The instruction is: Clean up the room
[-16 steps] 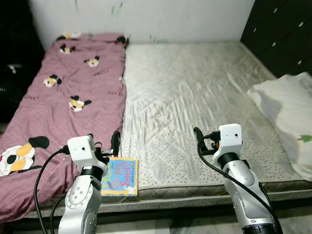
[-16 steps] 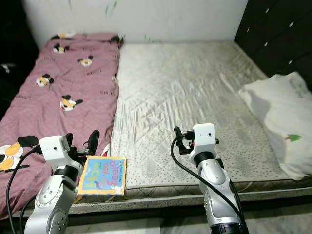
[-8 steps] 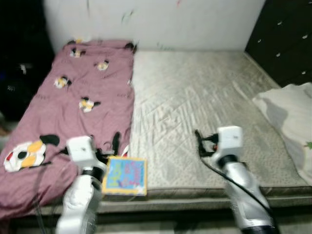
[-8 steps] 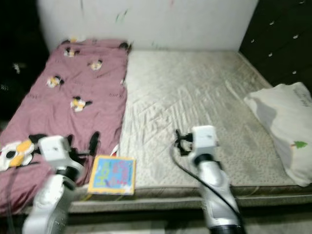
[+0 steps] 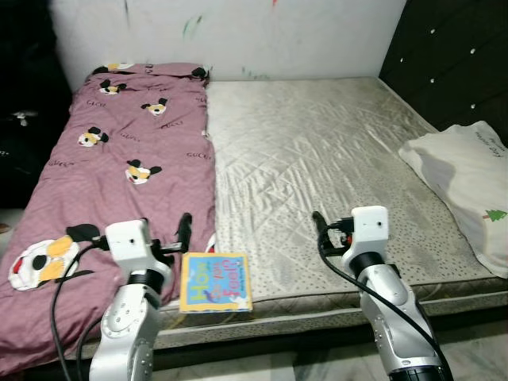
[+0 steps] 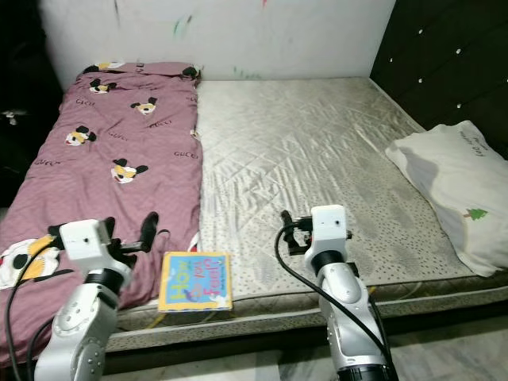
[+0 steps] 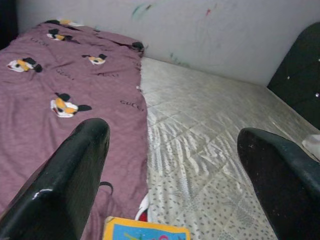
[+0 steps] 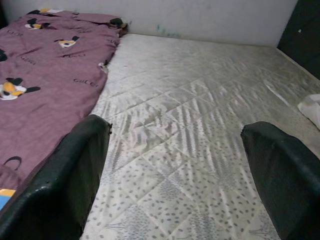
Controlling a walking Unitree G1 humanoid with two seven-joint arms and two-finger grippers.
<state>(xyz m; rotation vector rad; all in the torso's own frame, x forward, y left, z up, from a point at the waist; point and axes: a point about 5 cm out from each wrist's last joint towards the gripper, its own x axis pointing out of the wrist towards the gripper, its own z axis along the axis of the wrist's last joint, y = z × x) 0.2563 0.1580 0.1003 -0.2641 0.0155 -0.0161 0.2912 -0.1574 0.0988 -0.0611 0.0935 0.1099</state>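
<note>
Bare quilted mattress (image 5: 317,151) across most of the bed, pushed against the wall. Maroon cartoon-print blanket (image 5: 119,159) spread flat along the robot's left side. White pillow (image 5: 468,190) slumped at the right edge, likely knocked aside. Bright picture book (image 5: 215,282) flat at the near edge beside the blanket's hem, probably the item to tidy first. Left gripper (image 5: 184,228) hovering just beside the book, fingers (image 7: 65,185) spread wide, holding nothing. Right gripper (image 5: 319,224) raised over the mattress, fingers (image 8: 70,175) likewise apart, empty.
</note>
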